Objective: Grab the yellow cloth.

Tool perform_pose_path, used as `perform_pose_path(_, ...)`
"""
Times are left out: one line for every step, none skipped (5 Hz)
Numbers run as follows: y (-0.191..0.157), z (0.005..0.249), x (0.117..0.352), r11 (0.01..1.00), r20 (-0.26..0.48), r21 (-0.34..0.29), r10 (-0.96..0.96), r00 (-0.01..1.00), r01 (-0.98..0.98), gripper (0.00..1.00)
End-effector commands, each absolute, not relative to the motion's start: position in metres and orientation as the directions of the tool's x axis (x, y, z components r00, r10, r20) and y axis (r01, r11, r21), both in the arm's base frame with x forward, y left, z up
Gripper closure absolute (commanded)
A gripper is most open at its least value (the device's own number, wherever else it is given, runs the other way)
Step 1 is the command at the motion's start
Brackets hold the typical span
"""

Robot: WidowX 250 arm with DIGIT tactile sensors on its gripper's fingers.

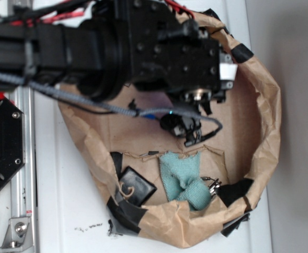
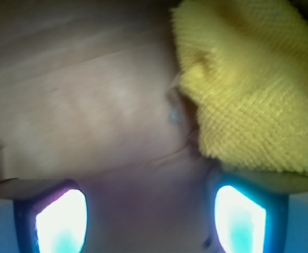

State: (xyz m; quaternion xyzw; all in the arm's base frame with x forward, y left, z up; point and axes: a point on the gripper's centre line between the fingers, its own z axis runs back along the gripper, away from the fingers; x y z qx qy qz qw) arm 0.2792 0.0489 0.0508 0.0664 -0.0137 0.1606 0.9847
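In the wrist view the yellow cloth is a bright yellow terry lump at the upper right, lying on brown paper. My gripper is open, and only bare paper shows between its two fingers. The cloth's near edge lies just beyond the right finger and is not between the jaws. In the exterior view the gripper hangs low inside a brown paper basin. There the yellow cloth is hidden under the arm.
A teal-green woven cloth lies at the basin's near side, with a small metal piece beside it and a black square object to its left. Crumpled paper walls ring the basin. A metal rail runs along the left.
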Motion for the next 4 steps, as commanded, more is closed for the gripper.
perform_pose_path(0.081,0.067,0.296,0.912,0.104,0.239,0.317,0.943,-0.333,0.0)
perform_pose_path(0.085,0.068,0.307,0.914,0.109,0.246,0.306,0.946,-0.324,0.0)
perform_pose_path(0.086,0.06,0.316,0.919,0.087,0.268,0.277,0.957,-0.291,0.0)
perform_pose_path(0.09,0.059,0.307,0.897,0.092,0.302,0.309,0.947,-0.322,0.0)
